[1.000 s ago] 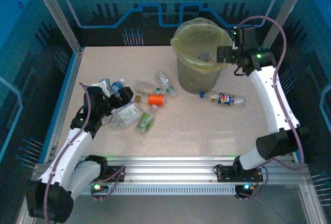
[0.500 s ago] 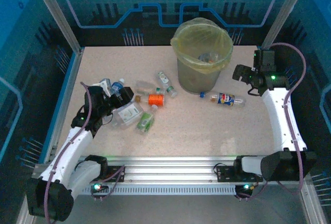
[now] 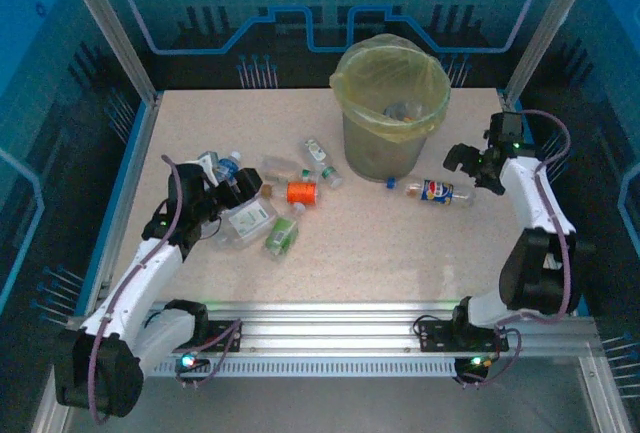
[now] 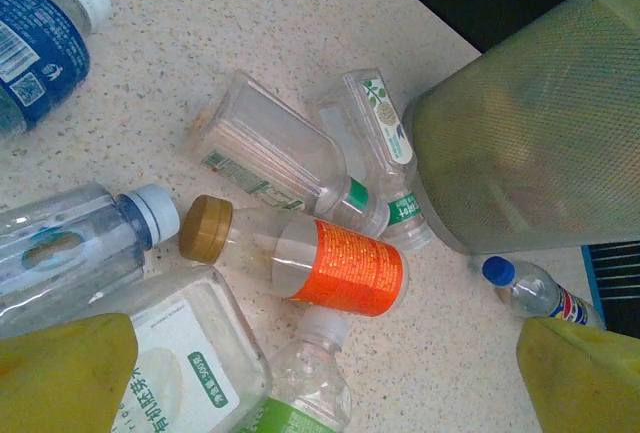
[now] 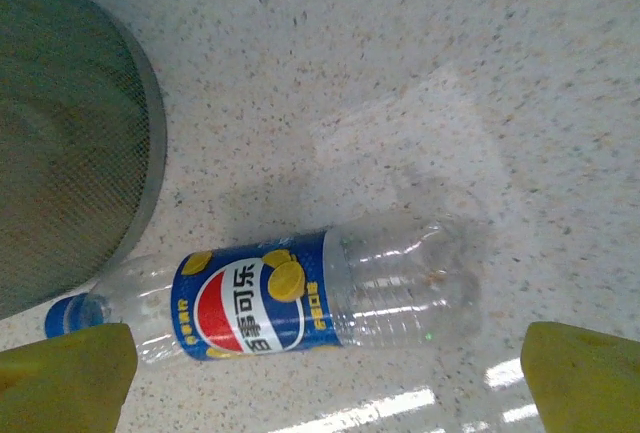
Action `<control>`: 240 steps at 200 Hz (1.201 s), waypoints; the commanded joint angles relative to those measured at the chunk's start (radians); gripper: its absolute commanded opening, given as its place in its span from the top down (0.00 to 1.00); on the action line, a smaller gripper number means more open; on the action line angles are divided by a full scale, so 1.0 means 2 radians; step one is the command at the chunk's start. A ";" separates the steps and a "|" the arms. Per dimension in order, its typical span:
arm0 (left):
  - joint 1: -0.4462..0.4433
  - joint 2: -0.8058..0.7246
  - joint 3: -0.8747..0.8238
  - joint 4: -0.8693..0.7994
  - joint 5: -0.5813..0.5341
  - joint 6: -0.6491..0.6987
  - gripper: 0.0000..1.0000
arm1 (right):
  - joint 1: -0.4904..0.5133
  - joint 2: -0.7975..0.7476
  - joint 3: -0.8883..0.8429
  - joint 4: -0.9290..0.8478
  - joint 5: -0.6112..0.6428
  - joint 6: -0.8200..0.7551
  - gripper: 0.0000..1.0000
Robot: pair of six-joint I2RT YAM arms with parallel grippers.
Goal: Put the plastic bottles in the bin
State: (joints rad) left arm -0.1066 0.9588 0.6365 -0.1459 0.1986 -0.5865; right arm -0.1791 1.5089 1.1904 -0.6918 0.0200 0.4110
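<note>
The bin (image 3: pixel 380 153) stands at the table's back, its yellow-green bag holding a few bottles (image 3: pixel 402 110). A blue-labelled cola bottle (image 3: pixel 436 192) lies on its side right of the bin. My right gripper (image 3: pixel 463 165) hangs open just above the cola bottle (image 5: pixel 290 298), its yellow pads (image 5: pixel 580 373) well apart. Several plastic bottles lie in a cluster at the left: orange-labelled (image 4: pixel 340 263), green-labelled (image 4: pixel 300 383), square clear (image 4: pixel 180 363) and blue-labelled (image 4: pixel 40 43). My left gripper (image 3: pixel 243 193) hovers open over this cluster, empty.
The bin wall (image 4: pixel 530 153) rises close to the right of the left cluster, with a green-banded bottle (image 4: pixel 385 168) against it. Blue enclosure walls and metal posts (image 3: pixel 110 28) ring the table. An aluminium rail (image 3: pixel 330 318) runs along the near edge.
My right arm has swung from over the bin down and to the right, and now sits above the cola bottle. The left gripper stayed still over the cluster.
</note>
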 commanded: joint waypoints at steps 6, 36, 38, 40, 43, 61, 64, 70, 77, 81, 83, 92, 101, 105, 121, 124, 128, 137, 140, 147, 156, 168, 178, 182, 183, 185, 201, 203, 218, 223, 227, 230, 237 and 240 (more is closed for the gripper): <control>0.003 0.003 0.006 0.011 0.013 -0.006 0.01 | -0.009 0.049 0.018 0.029 -0.029 -0.004 0.02; 0.003 0.002 0.005 0.009 0.011 -0.006 0.01 | -0.009 0.108 0.051 0.028 -0.022 -0.012 0.08; 0.003 0.002 0.005 0.009 0.010 -0.006 0.01 | -0.009 0.112 0.053 0.028 -0.022 -0.013 0.08; 0.003 0.002 0.005 0.009 0.011 -0.006 0.01 | -0.009 0.116 0.054 0.028 -0.021 -0.013 0.09; 0.003 0.002 0.005 0.009 0.011 -0.006 0.01 | -0.009 0.122 0.057 0.027 -0.021 -0.014 0.09; 0.003 0.001 0.004 0.008 0.009 -0.004 0.01 | -0.009 0.150 0.074 0.025 -0.018 -0.018 0.12; 0.003 0.002 0.004 0.008 0.008 -0.005 0.01 | -0.009 0.154 0.075 0.025 -0.019 -0.018 0.12; 0.003 0.002 0.004 0.007 0.009 -0.004 0.01 | -0.009 0.161 0.078 0.024 -0.019 -0.020 0.13; 0.003 0.002 0.002 0.007 0.008 -0.004 0.01 | -0.009 0.167 0.081 0.024 -0.019 -0.022 0.14; 0.003 0.002 0.002 0.007 0.008 -0.004 0.01 | -0.009 0.172 0.083 0.023 -0.018 -0.023 0.14; 0.003 0.002 0.002 0.006 0.009 -0.004 0.01 | -0.009 0.173 0.083 0.024 -0.018 -0.023 0.14; 0.003 0.003 0.001 0.006 0.008 -0.003 0.01 | -0.009 0.180 0.085 0.022 -0.015 -0.025 0.14; 0.003 0.003 -0.001 0.007 0.008 -0.004 0.01 | -0.009 0.186 0.086 0.019 -0.015 -0.025 0.15; 0.003 0.003 -0.001 0.007 0.007 -0.004 0.01 | -0.009 0.189 0.087 0.018 -0.016 -0.025 0.16; 0.003 0.003 -0.001 0.007 0.006 -0.003 0.01 | -0.009 0.192 0.084 0.010 -0.018 -0.023 0.18; 0.003 0.003 -0.001 0.007 0.006 -0.003 0.01 | -0.009 0.192 0.082 0.011 -0.019 -0.022 0.18; 0.003 0.003 -0.001 0.008 0.006 -0.003 0.01 | -0.009 0.192 0.079 0.010 -0.020 -0.021 0.18; 0.003 0.003 -0.001 0.008 0.005 -0.001 0.01 | -0.009 0.188 0.072 0.008 -0.020 -0.018 0.18; 0.003 0.003 -0.001 0.008 0.005 -0.001 0.01 | -0.009 0.187 0.070 0.008 -0.020 -0.016 0.18; 0.003 0.003 0.000 0.007 0.005 0.000 0.01 | -0.009 0.182 0.063 0.010 -0.021 -0.014 0.18; 0.003 0.003 0.001 0.006 0.005 0.002 0.01 | -0.009 0.177 0.053 0.012 -0.022 -0.011 0.19; 0.003 0.003 0.002 0.005 0.004 0.005 0.01 | -0.009 0.169 0.042 0.013 -0.022 -0.009 0.19; 0.003 0.003 0.003 0.003 0.005 0.008 0.01 | -0.009 0.162 0.033 0.014 -0.025 -0.006 0.19; 0.003 0.003 0.003 0.002 0.004 0.008 0.01 | -0.009 0.158 0.029 0.014 -0.026 -0.005 0.19; 0.003 0.003 0.003 0.001 0.004 0.008 0.01 | -0.009 0.158 0.028 0.014 -0.027 -0.005 0.19; 0.003 0.002 0.004 0.001 0.005 0.009 0.01 | -0.009 0.156 0.026 0.015 -0.027 -0.005 0.19; 0.003 0.001 0.003 0.002 0.004 0.009 0.01 | -0.009 0.143 0.011 0.015 -0.033 -0.001 0.19; 0.003 0.001 0.003 0.001 0.005 0.009 0.01 | -0.009 0.141 0.010 0.015 -0.033 0.000 0.19; 0.003 0.000 0.002 0.001 0.006 0.009 0.01 | -0.007 0.124 -0.004 0.014 -0.036 0.004 0.19; 0.003 0.000 0.002 0.001 0.006 0.009 0.01 | -0.005 0.118 -0.010 0.013 -0.037 0.005 0.18; 0.003 -0.001 0.002 0.002 0.006 0.009 0.01 | -0.004 0.112 -0.014 0.013 -0.037 0.006 0.18; 0.003 -0.001 0.002 0.002 0.006 0.009 0.01 | -0.003 0.109 -0.017 0.014 -0.037 0.007 0.18; 0.002 -0.001 0.002 0.002 0.007 0.009 0.01 | -0.001 0.100 -0.025 0.014 -0.038 0.009 0.17; 0.002 -0.001 0.002 0.002 0.008 0.009 0.01 | 0.001 0.096 -0.028 0.013 -0.038 0.010 0.17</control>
State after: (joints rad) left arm -0.1066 0.9630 0.6365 -0.1444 0.2001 -0.5930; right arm -0.1844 1.7832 1.1767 -0.6468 -0.0311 0.4019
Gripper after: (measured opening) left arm 0.990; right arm 0.820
